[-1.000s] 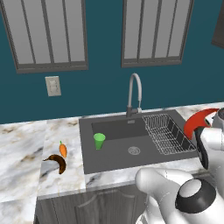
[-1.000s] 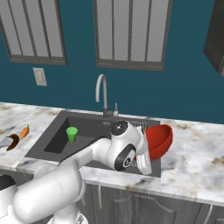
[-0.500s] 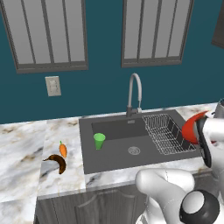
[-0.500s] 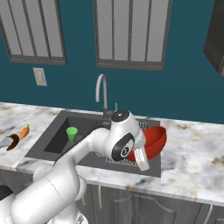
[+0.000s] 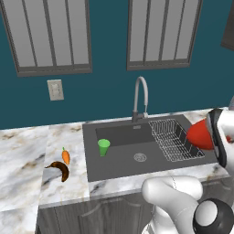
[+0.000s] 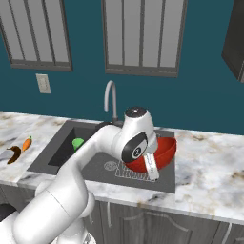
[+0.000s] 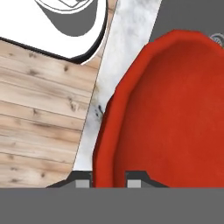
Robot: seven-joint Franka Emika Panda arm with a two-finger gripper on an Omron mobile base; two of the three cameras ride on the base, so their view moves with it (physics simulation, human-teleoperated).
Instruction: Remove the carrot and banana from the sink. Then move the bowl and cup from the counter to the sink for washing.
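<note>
1. The pincer stood nearly closed, its two tips pinching the rim of the red bowl.
2. The bowl hung tilted in that grip above the wire rack at the sink's right end.
3. The green cup stood in the basin, well left of the pincer.
4. Farther left, the carrot and banana lay just beside each other on the counter.
</note>
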